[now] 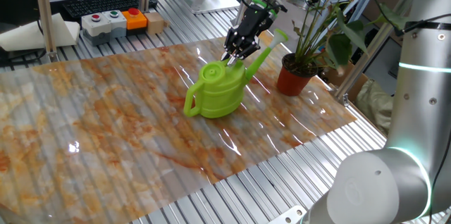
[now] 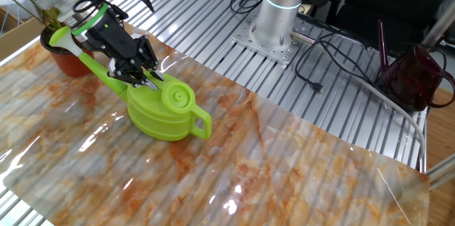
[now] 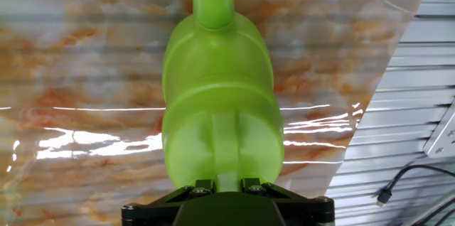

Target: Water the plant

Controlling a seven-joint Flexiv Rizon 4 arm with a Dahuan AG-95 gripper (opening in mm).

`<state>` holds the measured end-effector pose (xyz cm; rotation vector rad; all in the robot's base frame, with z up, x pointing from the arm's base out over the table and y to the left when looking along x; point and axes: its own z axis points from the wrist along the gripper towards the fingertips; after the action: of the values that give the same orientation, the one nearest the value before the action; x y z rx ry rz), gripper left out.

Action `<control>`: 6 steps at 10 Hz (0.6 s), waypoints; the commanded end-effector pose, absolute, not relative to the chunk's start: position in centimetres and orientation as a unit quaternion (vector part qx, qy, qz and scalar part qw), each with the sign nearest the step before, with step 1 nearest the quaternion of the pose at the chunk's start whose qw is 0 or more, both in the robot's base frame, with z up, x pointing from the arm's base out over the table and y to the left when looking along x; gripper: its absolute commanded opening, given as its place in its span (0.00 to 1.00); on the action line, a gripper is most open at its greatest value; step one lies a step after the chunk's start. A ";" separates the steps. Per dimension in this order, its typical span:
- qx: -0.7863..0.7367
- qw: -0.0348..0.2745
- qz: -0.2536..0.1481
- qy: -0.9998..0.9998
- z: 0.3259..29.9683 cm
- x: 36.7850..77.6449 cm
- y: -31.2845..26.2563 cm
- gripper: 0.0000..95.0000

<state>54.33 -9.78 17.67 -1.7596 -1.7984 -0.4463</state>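
Note:
The lime-green watering can (image 1: 218, 90) stands on the marbled sheet, its spout (image 1: 271, 44) slanting up toward the plant (image 1: 331, 30) in its terracotta pot (image 1: 294, 77). My gripper (image 1: 233, 53) reaches down onto the top of the can, by the root of the spout. In the other fixed view the gripper (image 2: 146, 77) sits between the can's round cap (image 2: 176, 97) and the spout, and the pot (image 2: 65, 59) is just behind the spout's end. The hand view shows the gripper (image 3: 222, 182) shut on a raised green strip of the can (image 3: 220, 91).
A button box (image 1: 113, 21) and keyboard (image 1: 99, 2) lie at the back of the slatted table. The arm's base (image 2: 283, 9), cables (image 2: 320, 62) and a dark red vessel (image 2: 416, 77) stand beyond the sheet. The sheet's edge (image 1: 282, 150) ends ahead of the table edge.

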 end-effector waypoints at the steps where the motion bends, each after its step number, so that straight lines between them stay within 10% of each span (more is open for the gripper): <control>1: -0.662 0.291 -0.165 -0.670 18.0 54.5 -10.0 0.00; 6: -0.660 0.288 -0.163 -0.674 18.0 54.5 -10.0 0.20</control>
<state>54.60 -10.04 18.13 -1.7593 -1.7998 -0.4366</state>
